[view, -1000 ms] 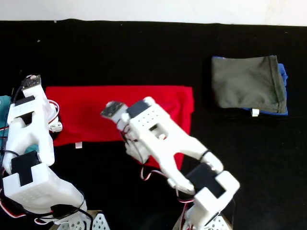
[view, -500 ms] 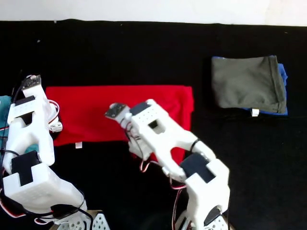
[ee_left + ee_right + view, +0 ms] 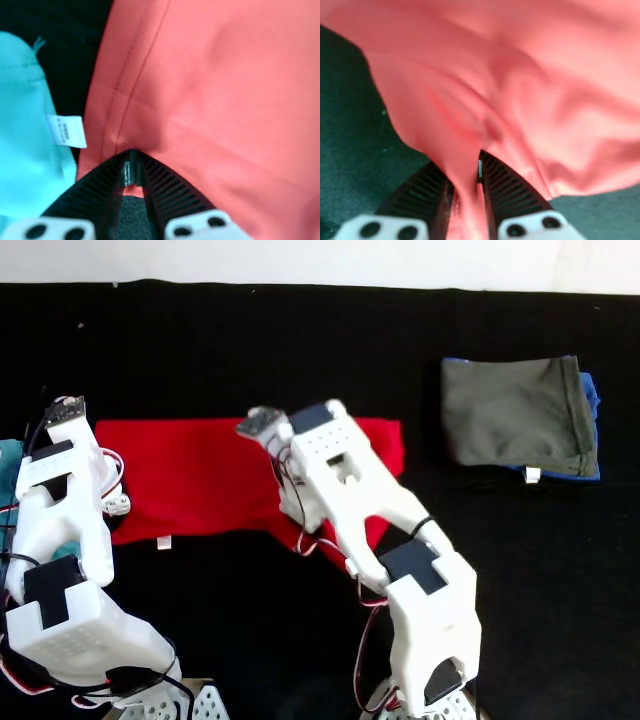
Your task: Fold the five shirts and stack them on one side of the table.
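One black table is carrying all of it. The red shirt is lying across the table's left and middle as a long band, its long axis running left to right. A grey shirt is sitting folded on a blue shirt, well apart to the right and nearer the right arm. A teal shirt is peeking out just beside the red shirt's left end. The left gripper is pinching that left end, jaws nearly closed on cloth. The right gripper is clamping a bunched ridge of the same shirt, toward its right half. The next fold is probably going to run along the long axis, one end crossing over to the other, both arms sharing the lift.
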Tool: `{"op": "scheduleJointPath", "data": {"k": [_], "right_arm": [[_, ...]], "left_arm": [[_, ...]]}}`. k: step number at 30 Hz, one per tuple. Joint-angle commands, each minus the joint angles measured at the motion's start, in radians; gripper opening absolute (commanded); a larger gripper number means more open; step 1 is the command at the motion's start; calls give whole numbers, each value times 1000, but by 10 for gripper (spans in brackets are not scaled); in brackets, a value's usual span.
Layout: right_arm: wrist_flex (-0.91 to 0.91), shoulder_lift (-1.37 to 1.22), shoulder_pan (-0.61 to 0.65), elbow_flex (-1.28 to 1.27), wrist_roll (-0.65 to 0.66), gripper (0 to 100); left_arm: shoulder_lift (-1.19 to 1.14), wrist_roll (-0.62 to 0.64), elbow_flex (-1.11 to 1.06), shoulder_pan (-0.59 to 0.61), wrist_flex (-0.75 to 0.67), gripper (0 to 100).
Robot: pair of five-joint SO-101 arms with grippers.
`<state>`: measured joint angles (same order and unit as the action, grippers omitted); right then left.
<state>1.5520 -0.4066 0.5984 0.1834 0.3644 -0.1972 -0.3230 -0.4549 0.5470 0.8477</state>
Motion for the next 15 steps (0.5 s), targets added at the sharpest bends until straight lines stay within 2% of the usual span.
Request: {"op": "scheduleJointPath", "data": {"k": [1, 5, 11, 15], "right_arm": [[56, -1, -38, 177, 15, 6], [38, -54, -117, 295, 15, 7], [36, -289, -174, 555, 11, 18], [44, -429, -185, 759, -25, 176]], "left_arm": [[-2, 9, 1, 2, -38, 10], [-2, 9, 1, 2, -38, 10], [-2, 9, 1, 2, -38, 10], [-2, 9, 1, 2, -38, 10]]}}
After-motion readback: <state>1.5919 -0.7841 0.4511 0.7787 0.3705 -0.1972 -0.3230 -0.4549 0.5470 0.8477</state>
